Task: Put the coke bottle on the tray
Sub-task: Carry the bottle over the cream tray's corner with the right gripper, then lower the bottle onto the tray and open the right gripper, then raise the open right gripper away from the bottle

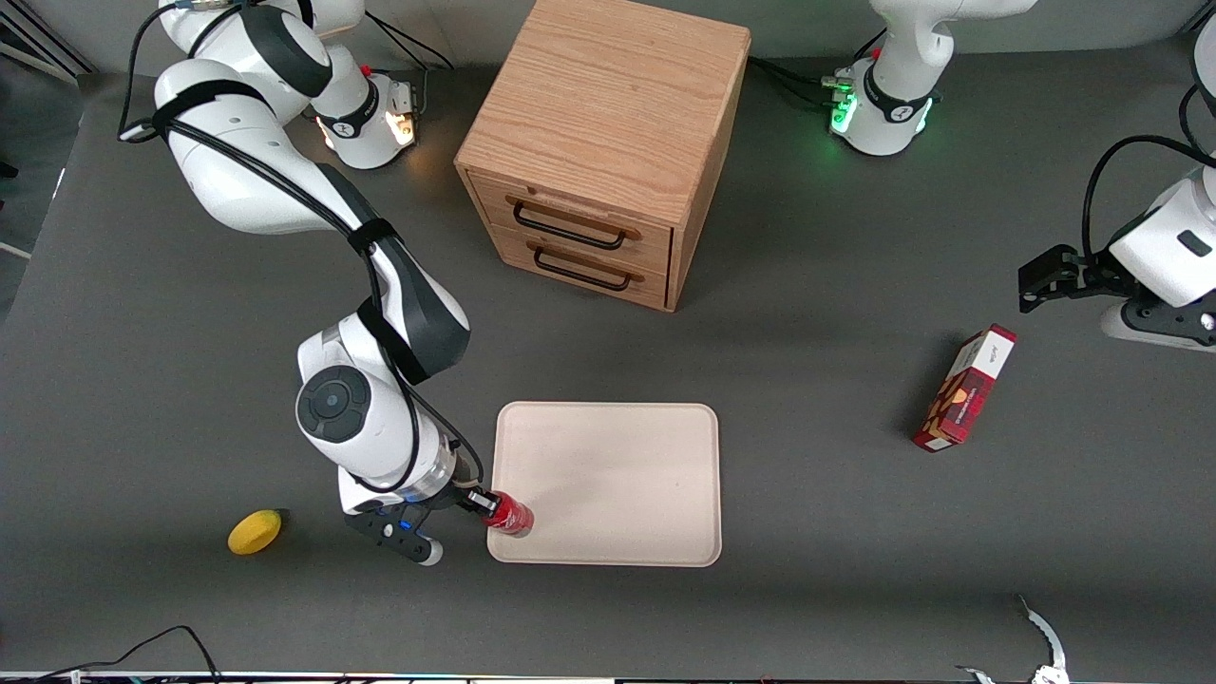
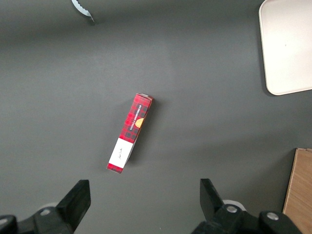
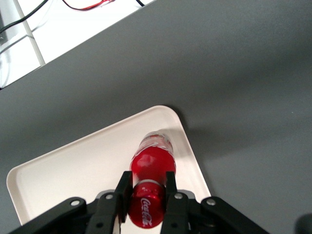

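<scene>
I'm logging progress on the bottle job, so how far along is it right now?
Done: the gripper has the coke bottle clamped near its cap and has carried it over the corner of the tray nearest the front camera, at the working arm's end. In hand: the bottle appears to touch or sit just above the tray. Left: opening the fingers and backing away.

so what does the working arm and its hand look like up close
The working arm has glossy white rounded shells with dark grey joint bands, a round dark cap at the wrist, and black cables strapped along it. Its hand is black with two slim fingers.
</scene>
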You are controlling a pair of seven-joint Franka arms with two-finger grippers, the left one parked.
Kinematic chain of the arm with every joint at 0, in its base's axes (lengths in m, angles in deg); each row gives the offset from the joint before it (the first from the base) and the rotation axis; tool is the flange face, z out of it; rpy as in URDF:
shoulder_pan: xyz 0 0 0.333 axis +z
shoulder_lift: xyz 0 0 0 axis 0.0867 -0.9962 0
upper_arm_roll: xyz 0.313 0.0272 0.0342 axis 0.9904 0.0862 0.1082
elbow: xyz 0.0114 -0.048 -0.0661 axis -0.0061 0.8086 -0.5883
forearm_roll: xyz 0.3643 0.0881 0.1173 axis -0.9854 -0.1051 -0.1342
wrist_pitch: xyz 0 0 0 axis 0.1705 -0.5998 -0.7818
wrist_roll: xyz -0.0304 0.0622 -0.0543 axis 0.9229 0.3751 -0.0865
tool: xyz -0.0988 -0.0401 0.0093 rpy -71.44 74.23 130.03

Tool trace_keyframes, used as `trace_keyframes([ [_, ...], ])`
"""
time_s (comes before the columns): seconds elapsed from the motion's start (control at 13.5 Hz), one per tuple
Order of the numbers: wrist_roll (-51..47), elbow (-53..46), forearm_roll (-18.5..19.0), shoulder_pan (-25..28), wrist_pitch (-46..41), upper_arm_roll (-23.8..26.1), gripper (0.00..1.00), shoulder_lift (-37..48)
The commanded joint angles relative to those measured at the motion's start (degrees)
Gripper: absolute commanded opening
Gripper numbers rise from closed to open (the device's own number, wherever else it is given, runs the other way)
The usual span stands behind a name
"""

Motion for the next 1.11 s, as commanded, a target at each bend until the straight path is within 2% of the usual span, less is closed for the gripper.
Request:
trace_keyframes([
  [0.0, -2.73, -2.81, 2.35, 0.73, -0.43, 0.41, 0.67, -1.31],
  [0.07, -2.73, -2.81, 4.27, 0.73, -0.43, 0.50, 1.00, -1.40],
  [0.3, -2.55, -2.81, 5.34, 0.73, -1.22, 0.68, 1.00, -0.70],
  [0.44, -1.94, -2.81, 5.17, 0.73, -5.50, 0.85, 1.00, 2.71],
  [0.67, 0.86, 0.68, 5.26, -1.01, -17.36, 4.09, 1.00, 14.28],
  [0.81, 7.60, 6.74, 4.29, -6.36, -24.04, 8.04, 1.00, 25.09],
  [0.89, 11.56, 9.29, 1.07, -9.26, -27.90, 8.67, 1.00, 30.02],
  [0.96, 15.51, 11.58, -4.45, -11.20, -30.03, 7.89, 1.00, 34.77],
  [1.04, 19.64, 14.82, -8.77, -12.26, -31.97, 4.75, 1.00, 39.34],
])
